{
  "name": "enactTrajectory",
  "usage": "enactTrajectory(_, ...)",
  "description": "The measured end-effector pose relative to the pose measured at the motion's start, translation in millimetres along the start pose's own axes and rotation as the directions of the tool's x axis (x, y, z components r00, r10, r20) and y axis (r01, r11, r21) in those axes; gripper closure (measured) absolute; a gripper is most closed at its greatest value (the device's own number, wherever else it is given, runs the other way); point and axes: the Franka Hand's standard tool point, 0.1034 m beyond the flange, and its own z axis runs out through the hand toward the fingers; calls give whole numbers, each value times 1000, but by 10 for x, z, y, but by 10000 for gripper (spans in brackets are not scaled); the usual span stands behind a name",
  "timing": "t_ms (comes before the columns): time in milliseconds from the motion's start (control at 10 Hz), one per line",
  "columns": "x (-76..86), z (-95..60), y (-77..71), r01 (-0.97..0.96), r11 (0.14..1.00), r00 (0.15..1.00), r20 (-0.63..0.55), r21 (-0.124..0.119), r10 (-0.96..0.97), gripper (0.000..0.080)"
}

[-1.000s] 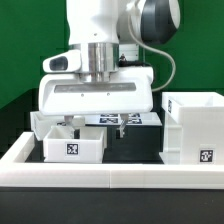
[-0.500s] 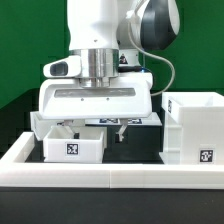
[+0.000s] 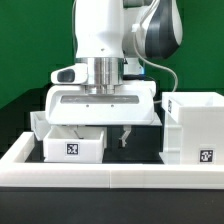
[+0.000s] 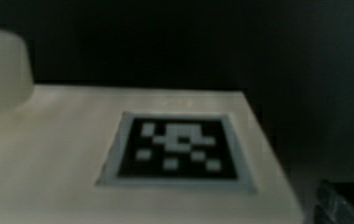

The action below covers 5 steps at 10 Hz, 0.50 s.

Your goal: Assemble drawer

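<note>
Over the last second the arm has come down and slid a little toward the exterior view's right. Its broad white hand now sits low over the middle of the worktop (image 3: 135, 150) and hides the marker board, which showed beneath it a second ago. The gripper (image 3: 124, 134) hangs just above the dark worktop, astride the front tray's right wall, not closed on it. Both fingers show below the hand, so the gripper is seen to be wide apart. Nothing is seen in its hold.

The drawer's parts lie separate. The housing stands upright at the exterior view's right, close to the low wall (image 3: 110, 176). The front tray sits at the left with its tag facing the camera. The back tray (image 3: 40, 122) shows just behind it, partly covered by the hand.

The wrist view is blurred and shows one tag (image 4: 183, 148) on a flat white surface close below. Which part that surface belongs to cannot be told.

The descent looks like the start of a reach toward a part, so the assembly seems to be at an early stage, with both trays outside the housing.
</note>
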Motion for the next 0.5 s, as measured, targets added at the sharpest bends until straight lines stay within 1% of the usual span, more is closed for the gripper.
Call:
enactTrajectory(100,-40,9,24,-2,1000,1000,1,-4,2,151)
enactTrajectory(300,-59,15,35,-5,1000,1000,4,-5,5,151)
enactTrajectory(500,-58,14,38,-6,1000,1000,4,-5,6,410)
